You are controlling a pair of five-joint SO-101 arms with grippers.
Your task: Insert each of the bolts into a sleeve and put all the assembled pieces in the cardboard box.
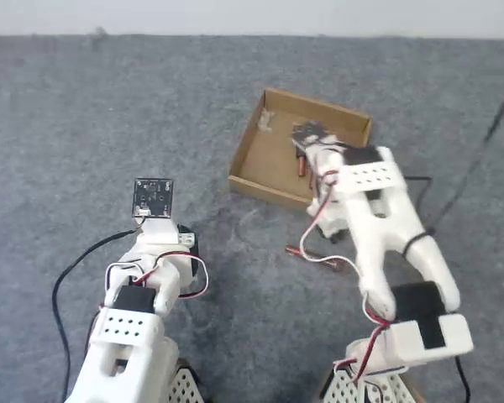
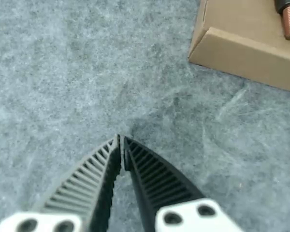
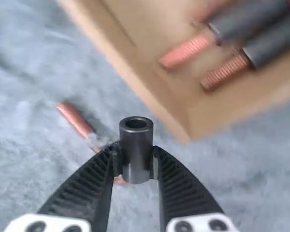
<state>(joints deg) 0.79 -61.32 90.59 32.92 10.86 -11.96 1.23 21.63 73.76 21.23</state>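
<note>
My right gripper (image 3: pixel 135 155) is shut on a dark upright sleeve (image 3: pixel 135 140), held above the carpet just outside the cardboard box (image 3: pixel 150 34). Below the sleeve, a loose copper bolt (image 3: pixel 75 118) lies on the carpet, also seen as the bolt (image 1: pixel 296 250) near the box's front wall. Several assembled pieces (image 3: pixel 232 43) lie in the box, copper threads sticking out of dark sleeves. My right arm (image 1: pixel 361 180) stretches over the box (image 1: pixel 244 176). My left gripper (image 2: pixel 121 141) is shut on nothing and hangs over bare carpet, with the box corner (image 2: pixel 241 53) ahead of it.
Grey carpet covers the whole table. My left arm (image 1: pixel 143 290) stands at the front left, well short of the box. Red and white cables (image 1: pixel 319 227) hang from the right arm over the loose bolt. A dark cable (image 1: pixel 466 180) runs off to the right.
</note>
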